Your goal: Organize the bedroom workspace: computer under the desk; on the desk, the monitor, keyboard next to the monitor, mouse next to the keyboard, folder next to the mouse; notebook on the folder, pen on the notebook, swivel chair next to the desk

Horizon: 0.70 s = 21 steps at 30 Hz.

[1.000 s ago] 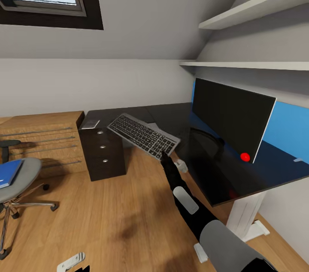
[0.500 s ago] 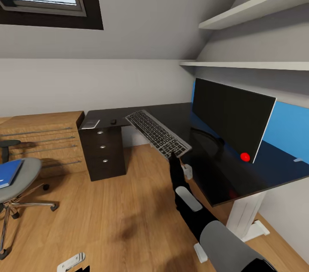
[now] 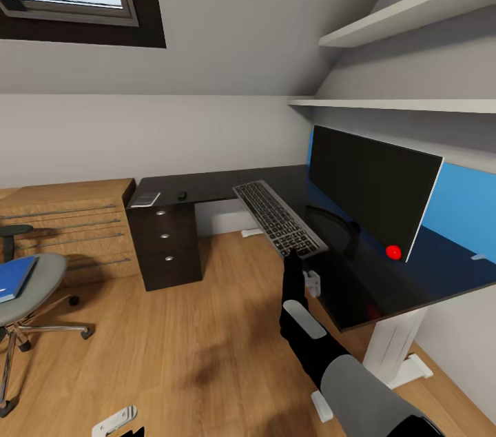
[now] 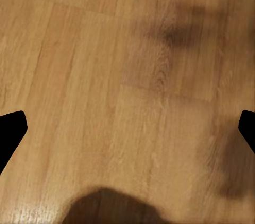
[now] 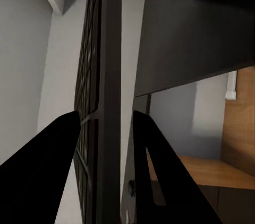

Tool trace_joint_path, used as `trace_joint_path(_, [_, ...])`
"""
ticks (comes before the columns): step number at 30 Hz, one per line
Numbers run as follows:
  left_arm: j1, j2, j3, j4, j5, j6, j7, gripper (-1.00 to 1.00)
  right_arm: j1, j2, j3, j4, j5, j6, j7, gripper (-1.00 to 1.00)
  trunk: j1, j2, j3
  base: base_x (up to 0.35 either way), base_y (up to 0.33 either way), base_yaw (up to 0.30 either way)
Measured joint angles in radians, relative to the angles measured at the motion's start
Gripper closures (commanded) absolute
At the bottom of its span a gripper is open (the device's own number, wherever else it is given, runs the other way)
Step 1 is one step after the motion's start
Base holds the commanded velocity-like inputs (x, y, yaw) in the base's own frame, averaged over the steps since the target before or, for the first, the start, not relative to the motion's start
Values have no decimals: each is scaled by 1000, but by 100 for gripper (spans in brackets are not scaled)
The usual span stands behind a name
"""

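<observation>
The right gripper (image 3: 292,259) clamps the keyboard (image 3: 278,218) by its near end, over the desk (image 3: 207,183) edge; the left gripper (image 4: 127,128) is spread above floor (image 4: 106,75).

The right arm (image 3: 310,340) is black, with a pale grey rounded shoulder shell and a light grey oval pad on the forearm; a small white fitting sits at the wrist. Both grippers' fingers (image 5: 48,176) are plain matte black wedges tapering to points.
</observation>
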Motion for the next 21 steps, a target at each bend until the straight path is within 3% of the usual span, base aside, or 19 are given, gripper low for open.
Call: trace_joint_path(21, [0, -11, 0, 0, -3, 0, 0, -100, 1, 0, 3, -1, -14, -5, 16, 100, 0, 0, 0, 0, 0, 0])
